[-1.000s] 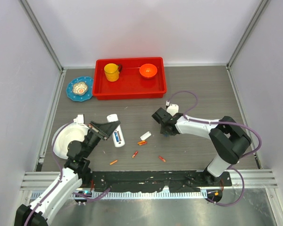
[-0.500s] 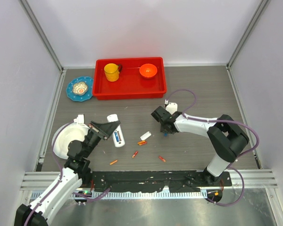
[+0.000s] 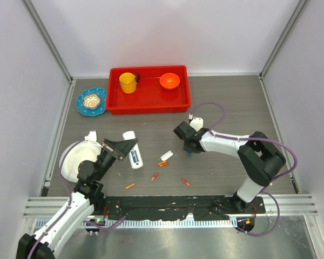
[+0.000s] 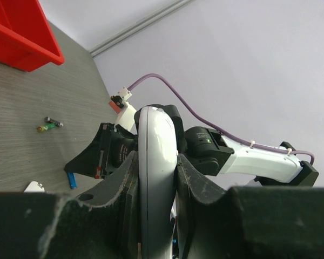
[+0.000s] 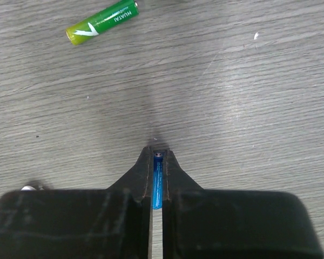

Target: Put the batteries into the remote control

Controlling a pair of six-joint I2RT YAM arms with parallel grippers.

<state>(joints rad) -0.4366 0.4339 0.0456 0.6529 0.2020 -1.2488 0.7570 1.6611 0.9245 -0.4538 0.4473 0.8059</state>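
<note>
Nearest, on the tabletop (image 3: pixel 227 108): loose orange batteries (image 3: pixel 155 176) lie scattered just beyond the arm bases, apart from one another.
Left side: the left gripper (image 4: pixel 157 183) has its jaws clamped on the remote control (image 4: pixel 156 135), seen edge-on in the wrist view. Whether the remote rests on the tabletop or sits just above it cannot be told.
Beside the left arm: a white plate (image 3: pixel 70 162).
Centre: a small white cover piece (image 3: pixel 167 155) lies off the remote, near two of the orange batteries.
Right side: the right gripper (image 5: pixel 158 162) has its jaws closed on a blue battery (image 5: pixel 157 186), held low over the tabletop. A green battery (image 5: pixel 102 21) lies loose farther on.
Far end: a red tray (image 3: pixel 148 102), not involved.
Step in hand: by the look of it, a battery is picked up and the remote steadied, with loading not yet done.
Next move calls for: bringing the blue battery across to the remote's open bay, lined up lengthwise with the correct end forward.
</note>
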